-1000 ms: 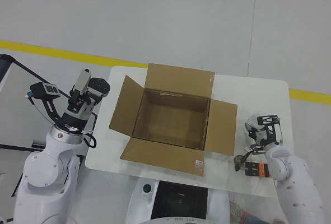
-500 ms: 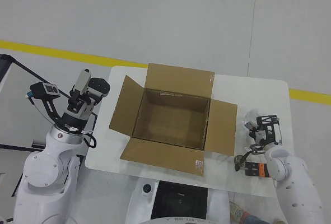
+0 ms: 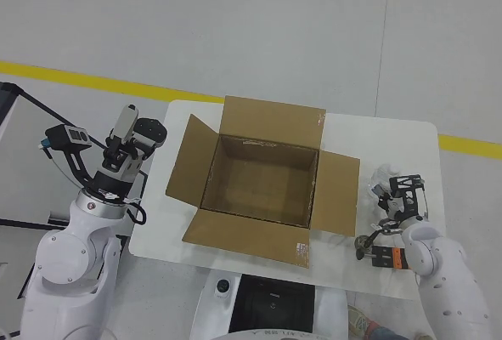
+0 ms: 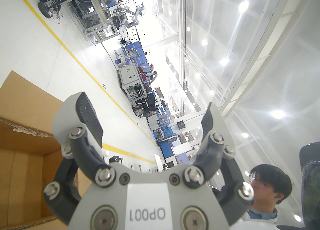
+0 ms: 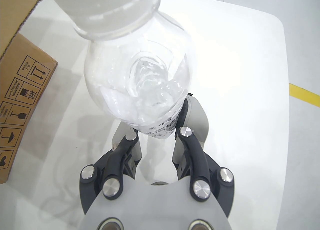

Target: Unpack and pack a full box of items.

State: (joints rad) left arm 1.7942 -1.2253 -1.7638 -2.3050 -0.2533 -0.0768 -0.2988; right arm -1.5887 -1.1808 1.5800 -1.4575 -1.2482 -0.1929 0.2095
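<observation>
Right gripper [image 5: 156, 132]: pinched narrow around label end of clear, soft plastic bottle [image 5: 137, 78] over white table [image 5: 237, 65], just beside open brown cardboard box [image 3: 335, 191]. Left gripper [image 4: 147, 108]: spread wide, empty, raised at box's other side. Likely risk: thin wall buckling under squeeze, bottle slipping free.
</observation>
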